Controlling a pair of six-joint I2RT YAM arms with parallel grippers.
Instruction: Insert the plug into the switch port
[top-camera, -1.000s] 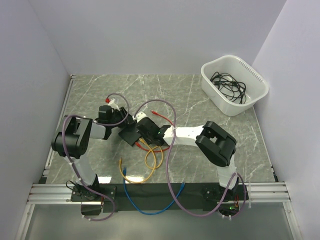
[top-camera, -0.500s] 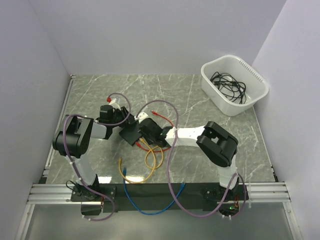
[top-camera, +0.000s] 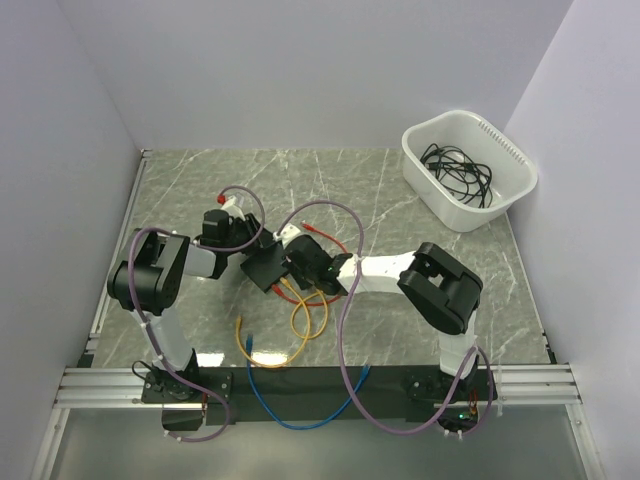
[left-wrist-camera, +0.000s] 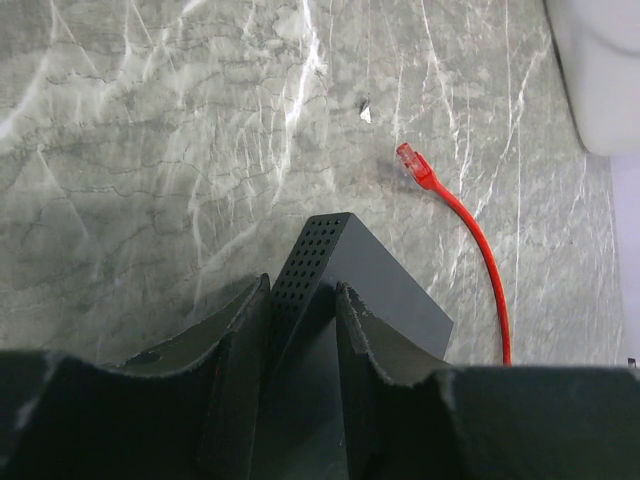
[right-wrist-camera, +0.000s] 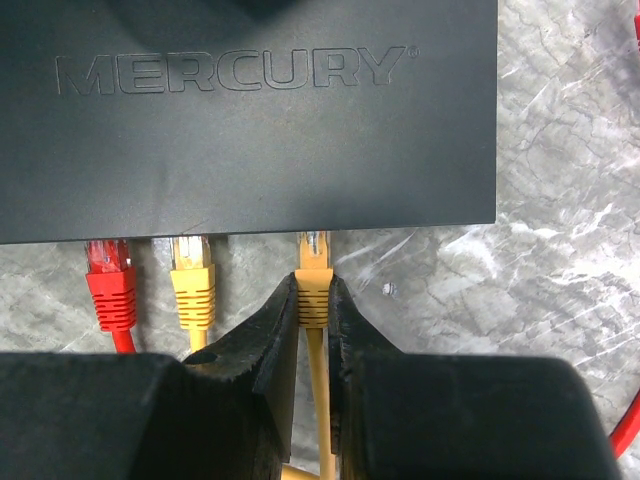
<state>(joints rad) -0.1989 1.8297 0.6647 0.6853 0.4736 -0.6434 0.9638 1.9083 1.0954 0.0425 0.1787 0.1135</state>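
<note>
Look at your switch (top-camera: 264, 268) first. It lies a little toward 9 o'clock from the middle of the marble-patterned table (top-camera: 400, 200), between the two arms. It is a thin, flat, matte-black box, and in the right wrist view its top (right-wrist-camera: 250, 110) carries the word MERCURY pressed into the plastic in the same black. From the left wrist camera you see one corner of it (left-wrist-camera: 370, 280), with a narrow side wall full of small round vent holes.

Your left gripper (left-wrist-camera: 300, 330) has its jaws closed on that perforated side, one finger on each broad face of the box.

Your right gripper (right-wrist-camera: 312, 310) pinches the plug (right-wrist-camera: 313, 270), a yellow boot with a clear tip, with both jaws tight against its sides. The tip meets the switch's 6 o'clock edge in that view. You cannot tell how deep it sits in the port.

At 9 o'clock from that plug, a second yellow plug (right-wrist-camera: 192, 275) and then a red plug (right-wrist-camera: 108, 275) stand along the same edge, each apart from its neighbour.

A loose red cable (left-wrist-camera: 470, 250) lies on the marble at 1 o'clock from the switch corner in the left wrist view, its end free.

The white tub (top-camera: 468, 168) holding dark cables sits at the table's 2 o'clock corner, well apart from the switch.
</note>
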